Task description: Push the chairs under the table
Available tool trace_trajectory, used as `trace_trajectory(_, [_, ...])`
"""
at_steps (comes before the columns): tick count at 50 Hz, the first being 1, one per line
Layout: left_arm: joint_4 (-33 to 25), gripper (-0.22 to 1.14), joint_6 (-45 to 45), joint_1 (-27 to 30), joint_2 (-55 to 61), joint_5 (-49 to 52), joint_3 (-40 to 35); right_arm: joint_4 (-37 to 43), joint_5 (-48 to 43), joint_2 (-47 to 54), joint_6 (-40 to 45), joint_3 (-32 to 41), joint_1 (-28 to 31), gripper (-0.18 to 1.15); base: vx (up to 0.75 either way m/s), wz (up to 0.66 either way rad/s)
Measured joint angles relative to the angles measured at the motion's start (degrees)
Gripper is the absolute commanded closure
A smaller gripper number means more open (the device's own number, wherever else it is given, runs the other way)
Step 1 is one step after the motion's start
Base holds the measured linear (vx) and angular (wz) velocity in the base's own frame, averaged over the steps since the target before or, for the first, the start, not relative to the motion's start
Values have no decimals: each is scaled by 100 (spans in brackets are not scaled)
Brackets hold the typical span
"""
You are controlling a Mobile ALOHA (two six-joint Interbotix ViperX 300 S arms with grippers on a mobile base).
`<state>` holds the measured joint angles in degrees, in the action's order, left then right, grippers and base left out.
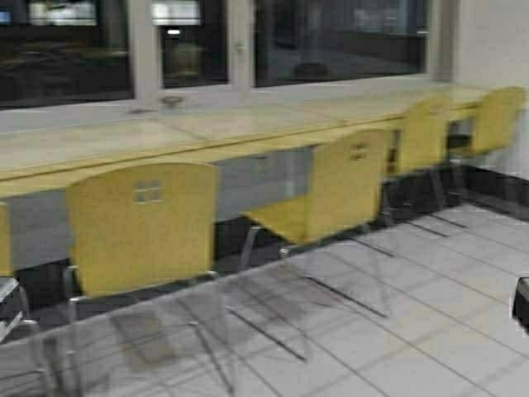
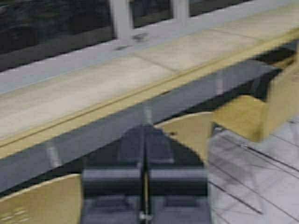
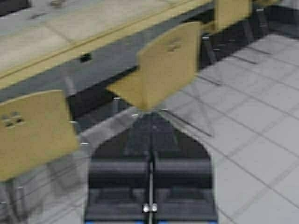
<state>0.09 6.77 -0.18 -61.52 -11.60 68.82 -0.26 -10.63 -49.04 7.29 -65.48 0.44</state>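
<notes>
**One chair stands out from the counter; the robot is not against it**

In the high view, five yellow-tan moulded plywood chairs, one cut off at the left edge, stand along the long pale wood table under the dark windows. The nearest whole chair on the left has its back close to the table edge. The next chair is turned at an angle and its seat is well out over the pale floor tiles. The two far chairs and seem pushed in, though they are too blurred to be sure.

The left gripper has its fingers pressed together and points at the table between two chairs. The right gripper also has its fingers together and faces the angled chair, touching nothing.

The step in hand looks like a left turn away from this angled chair. The next move probably calls for turning further left, towards the chairs on that side.
</notes>
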Motion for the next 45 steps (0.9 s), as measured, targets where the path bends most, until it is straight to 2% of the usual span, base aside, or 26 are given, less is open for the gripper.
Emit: trace_trajectory(45, [-26,89,-132,-18,114,9,0,0,18,167,97,0,9,93,18,43])
